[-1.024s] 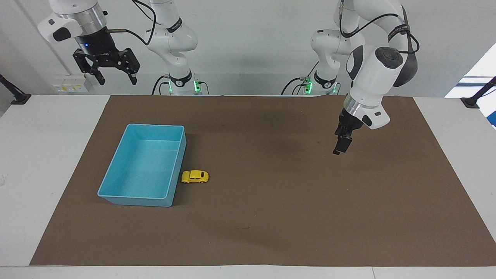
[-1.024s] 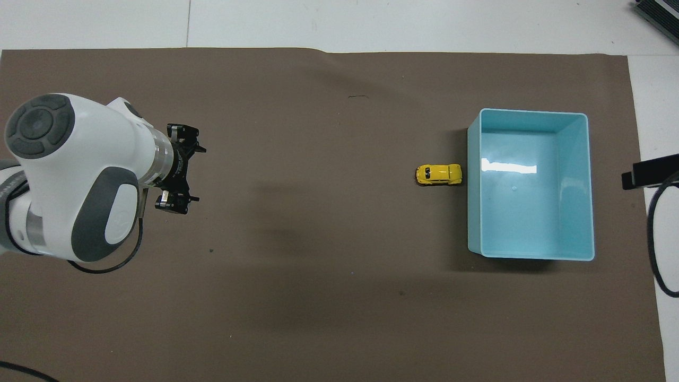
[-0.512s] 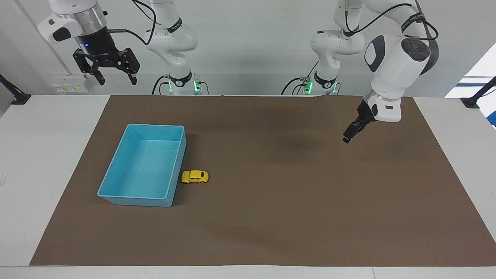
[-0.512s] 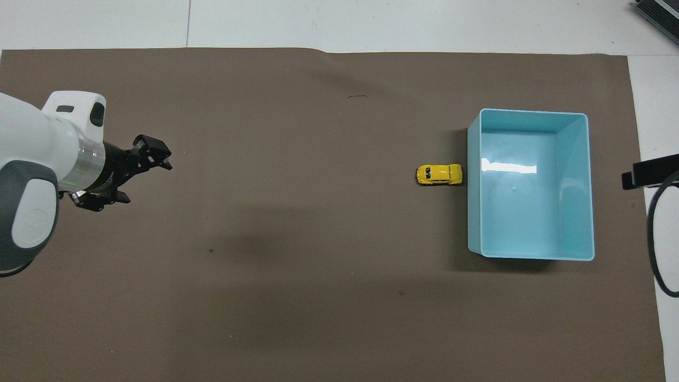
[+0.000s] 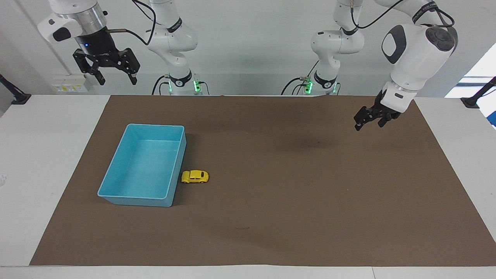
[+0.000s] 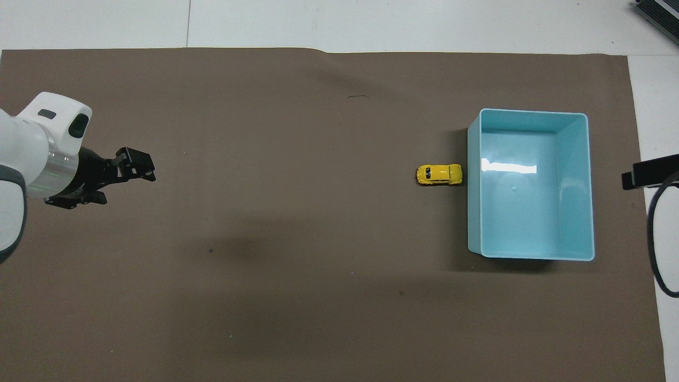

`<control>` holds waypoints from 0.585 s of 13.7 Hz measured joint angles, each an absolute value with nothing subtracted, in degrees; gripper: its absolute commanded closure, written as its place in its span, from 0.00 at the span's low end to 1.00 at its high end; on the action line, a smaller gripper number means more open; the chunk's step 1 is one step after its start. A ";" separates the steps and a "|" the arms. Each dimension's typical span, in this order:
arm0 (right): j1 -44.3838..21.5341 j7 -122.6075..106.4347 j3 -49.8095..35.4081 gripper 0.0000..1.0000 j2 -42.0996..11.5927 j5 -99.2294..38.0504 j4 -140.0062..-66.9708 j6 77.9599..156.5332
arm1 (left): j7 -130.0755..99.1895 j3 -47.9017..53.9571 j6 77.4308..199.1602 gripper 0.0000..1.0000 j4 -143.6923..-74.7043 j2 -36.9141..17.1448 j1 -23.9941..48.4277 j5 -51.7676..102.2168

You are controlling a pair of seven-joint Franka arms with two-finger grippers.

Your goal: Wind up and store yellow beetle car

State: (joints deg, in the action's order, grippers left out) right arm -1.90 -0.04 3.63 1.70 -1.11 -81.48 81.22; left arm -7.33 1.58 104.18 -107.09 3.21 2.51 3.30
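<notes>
1. The white, flat-topped table point(image 5: 46, 162) point(image 6: 371, 24) carries a large brown rectangular paper mat point(image 5: 294, 201) point(image 6: 265, 212) that covers most of its top, leaving white margins at the edges.
2. A light blue rectangular plastic tray point(image 5: 116, 195) point(image 6: 530, 255), open-topped and with nothing in it, stands on the mat toward the right arm's end of the table.
3. A tiny bright yellow beetle-shaped toy car point(image 5: 195, 176) point(image 6: 438, 174) with dark windows sits on the mat on its wheels, just beside one long wall of the tray, on the side toward the left arm's end.
</notes>
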 measured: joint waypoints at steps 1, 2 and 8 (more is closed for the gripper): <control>-1.91 -0.04 3.65 0.00 1.70 -1.11 -81.48 81.22 | -5.19 1.56 102.90 0.00 -106.54 3.78 2.18 2.59; -1.90 -0.04 3.69 0.00 1.70 -1.11 -81.48 81.22 | -3.89 1.60 100.89 0.00 -105.20 4.24 2.11 1.67; -1.89 -0.04 3.86 0.00 1.70 -1.08 -81.48 81.22 | -1.77 2.28 86.86 0.00 -93.66 5.06 2.11 -0.57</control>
State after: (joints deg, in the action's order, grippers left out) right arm -1.89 -0.04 3.86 1.70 -1.08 -81.48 81.22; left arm -1.77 2.28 86.86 -93.66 5.06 2.11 -0.57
